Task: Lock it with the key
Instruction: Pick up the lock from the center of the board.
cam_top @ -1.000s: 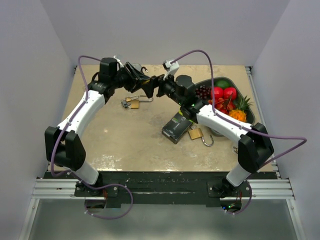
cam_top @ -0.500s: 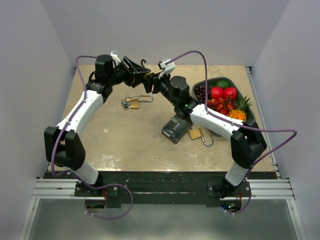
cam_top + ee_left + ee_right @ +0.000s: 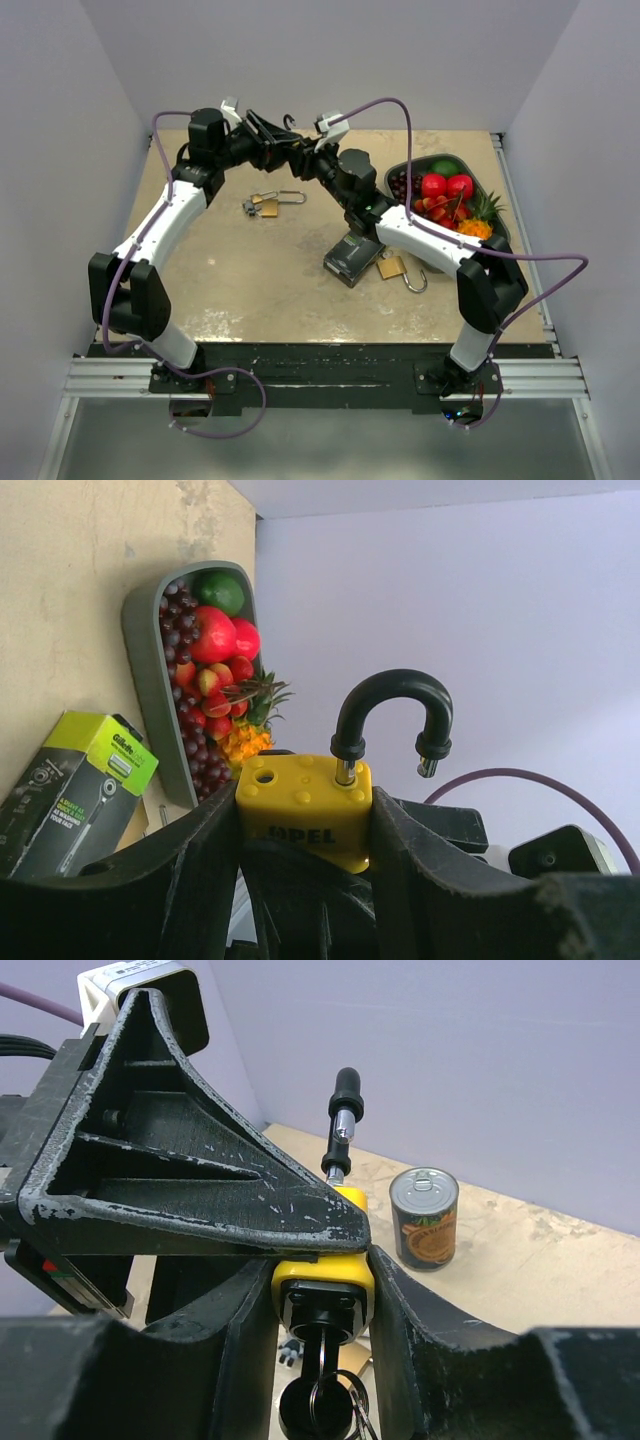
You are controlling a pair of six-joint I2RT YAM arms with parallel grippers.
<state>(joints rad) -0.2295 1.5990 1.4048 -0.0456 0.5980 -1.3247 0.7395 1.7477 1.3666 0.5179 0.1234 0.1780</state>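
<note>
Up above the far side of the table (image 3: 250, 280), the two arms meet in mid-air over a yellow padlock (image 3: 300, 790). The left tool (image 3: 305, 830) has the lock's body pinched between its two fingers and holds it clear of the table with the black shackle (image 3: 390, 695) pointing away from the right arm. The shackle is swung open: its free end hangs outside the body, and the empty hole shows on the top face.

From the right wrist view, a key (image 3: 305, 1405) with a black head and a key ring (image 3: 335, 1400) sits in the keyhole at the lock's underside. The right tool (image 3: 320, 1280) stands with a finger on each side of that lower end. Some gap shows beside the key head, but the fingers already press on the lock's lower end.

To my eye this is the step of handing the lock to the right tool, with the lock itself not yet closed. The next move seems to call for the left fingers to let go while the right tool keeps hold of the lock. The shackle's free end must also go down into its hole.

Elsewhere on the table lie a green razor box (image 3: 352, 255), a brass padlock (image 3: 392, 267) beside it, another brass padlock (image 3: 267, 205) nearer the left arm, a tray of fruit (image 3: 405, 165) and a tin can (image 3: 423, 1217).
</note>
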